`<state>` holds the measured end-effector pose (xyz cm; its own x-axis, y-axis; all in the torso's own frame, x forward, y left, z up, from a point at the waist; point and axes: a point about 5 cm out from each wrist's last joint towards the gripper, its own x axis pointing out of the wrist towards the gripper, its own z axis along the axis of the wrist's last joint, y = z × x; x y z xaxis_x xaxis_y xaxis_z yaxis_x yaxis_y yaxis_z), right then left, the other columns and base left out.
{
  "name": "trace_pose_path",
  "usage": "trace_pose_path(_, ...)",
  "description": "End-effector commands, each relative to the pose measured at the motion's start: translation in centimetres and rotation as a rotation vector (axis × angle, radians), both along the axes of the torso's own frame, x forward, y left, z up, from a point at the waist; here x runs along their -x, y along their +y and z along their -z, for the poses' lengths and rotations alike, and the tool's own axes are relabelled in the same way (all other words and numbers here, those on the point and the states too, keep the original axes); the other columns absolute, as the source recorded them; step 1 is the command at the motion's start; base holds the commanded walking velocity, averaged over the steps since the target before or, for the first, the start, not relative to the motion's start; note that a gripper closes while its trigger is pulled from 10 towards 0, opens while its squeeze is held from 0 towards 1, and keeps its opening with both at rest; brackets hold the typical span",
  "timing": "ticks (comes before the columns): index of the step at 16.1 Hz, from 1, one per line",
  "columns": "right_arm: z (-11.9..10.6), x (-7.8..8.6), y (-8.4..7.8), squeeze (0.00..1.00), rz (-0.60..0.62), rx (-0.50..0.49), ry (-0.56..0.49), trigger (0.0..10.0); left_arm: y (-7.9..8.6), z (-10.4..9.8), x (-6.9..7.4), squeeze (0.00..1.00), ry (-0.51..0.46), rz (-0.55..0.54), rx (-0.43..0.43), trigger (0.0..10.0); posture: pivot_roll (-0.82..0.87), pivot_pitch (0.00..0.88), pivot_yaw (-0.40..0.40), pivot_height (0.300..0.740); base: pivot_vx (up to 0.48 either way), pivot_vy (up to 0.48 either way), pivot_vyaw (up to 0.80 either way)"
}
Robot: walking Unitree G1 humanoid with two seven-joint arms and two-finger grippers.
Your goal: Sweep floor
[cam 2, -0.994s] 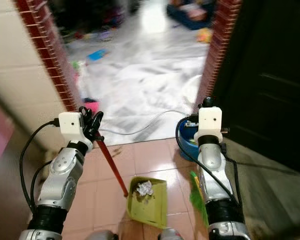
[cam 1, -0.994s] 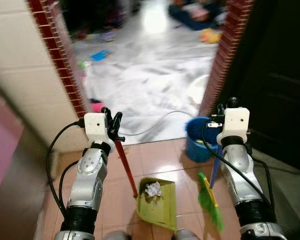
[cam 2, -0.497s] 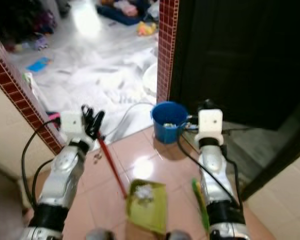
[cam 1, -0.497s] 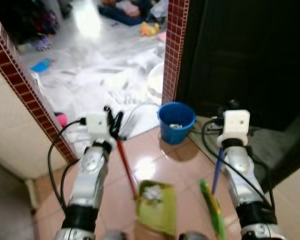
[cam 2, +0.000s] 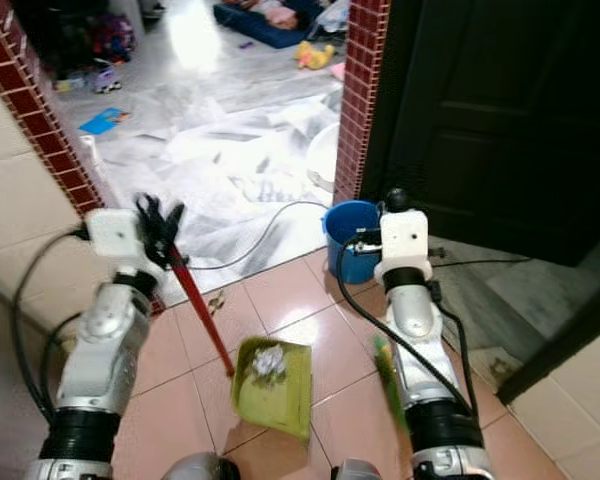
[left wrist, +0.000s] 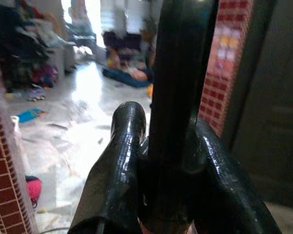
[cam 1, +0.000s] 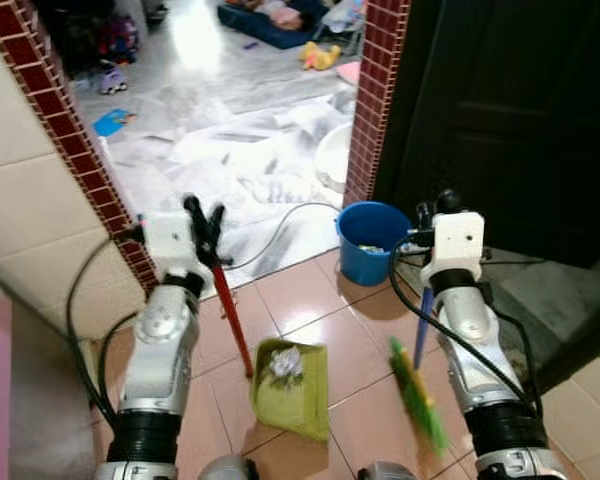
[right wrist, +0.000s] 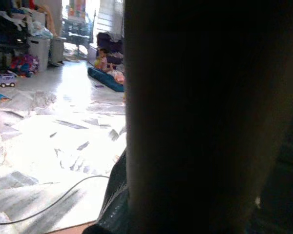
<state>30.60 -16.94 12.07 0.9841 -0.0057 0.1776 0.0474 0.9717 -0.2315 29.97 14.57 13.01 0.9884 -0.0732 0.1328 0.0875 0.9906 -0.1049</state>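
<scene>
A green dustpan (cam 1: 288, 400) with a crumpled white paper (cam 1: 285, 362) in it hangs low over the tiles on a red handle (cam 1: 230, 315). My left gripper (cam 1: 202, 215) is shut on the top of that handle; its black fingers (left wrist: 119, 161) wrap the dark shaft (left wrist: 178, 73). My right gripper (cam 1: 437, 203) is shut on the blue broom handle (cam 1: 421, 328). The green bristles (cam 1: 418, 395) are blurred, just right of the dustpan. In the right wrist view the handle (right wrist: 195, 122) looms dark.
A blue bucket (cam 1: 370, 240) stands in the doorway by the right red-tiled post (cam 1: 375, 100). The left post (cam 1: 75, 150) and a beige wall close off the left. A dark door (cam 1: 510, 120) stands at right. A dark cable (cam 1: 280, 225) crosses the floor.
The whole view has swung as I turned, so the doorway and blue bucket sit differently. Both grippers keep their hold. The broom head has swung a little.
</scene>
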Motion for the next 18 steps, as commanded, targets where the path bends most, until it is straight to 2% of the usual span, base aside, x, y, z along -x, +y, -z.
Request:
trace_pose_path(1,-1.3,-0.1,0.1,0.0,-0.015,0.017,-0.066,10.0,0.0,-3.3,-0.4,0.0,-0.132,-0.002,0.028,10.0,-0.08,0.0,0.036,0.74,0.0,0.0,0.0)
trace_pose_path(4,-0.9,0.3,-0.6,0.0,0.004,0.05,-0.042,10.0,0.6,-4.9,-0.2,0.0,-0.178,-0.049,0.06,10.0,-0.07,0.0,0.029,0.74,0.0,0.0,0.0)
trace_pose_path(8,0.4,0.8,-0.6,0.0,-0.009,0.066,0.003,10.0,0.8,-7.6,-0.4,0.0,-0.255,-0.07,0.106,10.0,-0.07,0.0,0.021,0.74,0.208,0.0,-0.67)
trace_pose_path(9,0.8,0.9,-0.4,0.0,-0.023,0.076,0.02,10.0,0.9,-9.1,-0.8,0.0,-0.291,-0.075,0.137,10.0,-0.07,0.0,0.021,0.74,0.322,0.0,0.0)
trace_pose_path(10,1.0,0.9,-0.4,0.0,-0.029,0.082,0.03,10.0,1.0,-9.7,-0.9,0.0,-0.306,-0.079,0.146,10.0,-0.07,0.0,0.021,0.74,0.352,0.0,0.0)
trace_pose_path(18,1.9,1.2,0.1,0.0,-0.067,0.108,0.069,10.0,1.4,-12.5,-1.7,0.0,-0.37,-0.125,0.205,10.0,-0.08,0.0,0.022,0.74,0.477,0.0,0.0)
